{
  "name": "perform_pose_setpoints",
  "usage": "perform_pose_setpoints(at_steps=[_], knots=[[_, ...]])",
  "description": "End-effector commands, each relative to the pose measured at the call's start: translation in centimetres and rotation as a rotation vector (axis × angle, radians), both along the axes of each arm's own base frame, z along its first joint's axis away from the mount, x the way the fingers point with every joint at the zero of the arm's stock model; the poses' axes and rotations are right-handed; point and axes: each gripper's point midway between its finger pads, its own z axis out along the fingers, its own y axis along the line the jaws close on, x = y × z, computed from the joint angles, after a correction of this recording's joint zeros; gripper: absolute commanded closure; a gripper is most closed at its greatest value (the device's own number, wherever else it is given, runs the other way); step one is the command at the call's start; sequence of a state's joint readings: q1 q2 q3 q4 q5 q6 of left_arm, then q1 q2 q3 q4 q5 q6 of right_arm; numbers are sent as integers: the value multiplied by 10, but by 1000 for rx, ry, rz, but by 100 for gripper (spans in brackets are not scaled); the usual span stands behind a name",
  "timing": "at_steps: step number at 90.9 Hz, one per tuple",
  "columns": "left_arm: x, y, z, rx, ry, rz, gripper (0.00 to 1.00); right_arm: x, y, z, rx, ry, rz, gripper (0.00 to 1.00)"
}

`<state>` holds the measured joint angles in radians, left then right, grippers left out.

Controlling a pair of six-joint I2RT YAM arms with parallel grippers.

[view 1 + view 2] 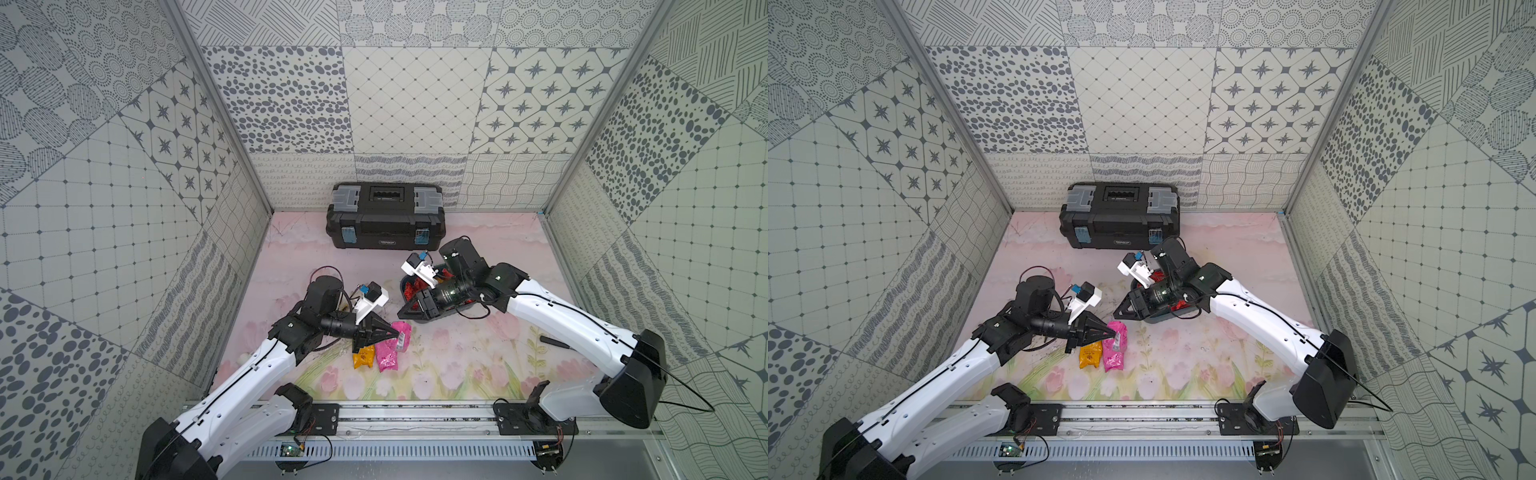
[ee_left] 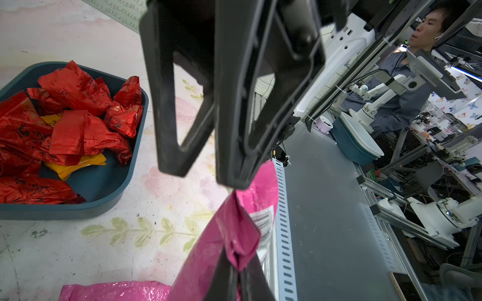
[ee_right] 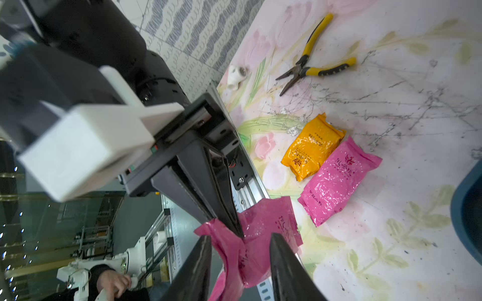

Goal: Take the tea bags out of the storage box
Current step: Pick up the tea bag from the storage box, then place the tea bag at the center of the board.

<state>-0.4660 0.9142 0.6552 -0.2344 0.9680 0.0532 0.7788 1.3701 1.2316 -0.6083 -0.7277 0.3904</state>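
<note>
- Step in hand, as I judge it: a hand-over just beside the box (image 2: pixel 78 209). The left gripper (image 1: pixel 392 332) is clamped together on a pink bag (image 2: pixel 234 229), and the right gripper (image 3: pixel 240 237) has its fingers apart on either side of the same bag
- To do it well: draw the right gripper straight back toward the box so no finger snags the foil. Then lay the bag flat on the surface (image 3: pixel 391 91) near the box, beside the orange bag (image 3: pixel 313 146) and second pink bag (image 3: pixel 339 179)
- The left wrist view looks best inside the box: many red bags (image 2: pixel 75 88) and a yellow bag (image 2: pixel 78 164) lie there, so much is left to do
- Only the right wrist view shows pliers (image 3: pixel 303 69), farther from the box than the laid bags
</note>
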Motion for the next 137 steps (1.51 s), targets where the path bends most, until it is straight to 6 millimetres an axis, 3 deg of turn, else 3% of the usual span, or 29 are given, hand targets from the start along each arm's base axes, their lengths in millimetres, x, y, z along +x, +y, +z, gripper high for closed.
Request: perform_pose_setpoints(at_steps=[1, 20, 33, 47, 59, 69, 79, 84, 94, 101, 105, 112, 124, 137], knots=[[0, -2, 3, -53, 68, 28, 99, 16, -10, 25, 77, -217, -112, 52], [16, -3, 5, -150, 190, 157, 98, -17, -12, -1, 113, -489, -55, 51], [23, -1, 6, -175, 204, 210, 98, -26, -12, -12, 169, -605, -65, 48], [26, -1, 5, -175, 221, 227, 97, -34, -9, -37, 128, -630, -6, 45], [27, -1, 9, -193, 222, 230, 97, -37, 3, -45, 127, -606, 35, 45], [28, -1, 10, -198, 220, 238, 96, -36, 15, -46, 138, -586, 48, 51], [27, 1, 10, -196, 215, 247, 93, -35, 19, -46, 151, -575, 43, 69], [27, 2, 10, -194, 205, 256, 88, -34, 20, -45, 157, -567, 34, 77], [30, 6, 10, -181, 168, 296, 63, -36, 18, -49, 152, -495, 5, 87], [38, 13, 9, -170, 141, 364, 34, -38, 14, -57, 129, -407, -24, 90], [43, 18, 9, -162, 128, 415, 23, -40, 10, -66, 95, -336, -54, 93], [56, 31, 10, -148, 106, 543, 15, -37, -3, -88, 0, -213, -145, 95], [79, 58, -1, -90, 145, 773, 11, -42, -22, -116, -89, 0, -256, 96], [95, 86, -26, -8, 310, 1019, 11, -55, -23, -137, -142, 165, -221, 97]])
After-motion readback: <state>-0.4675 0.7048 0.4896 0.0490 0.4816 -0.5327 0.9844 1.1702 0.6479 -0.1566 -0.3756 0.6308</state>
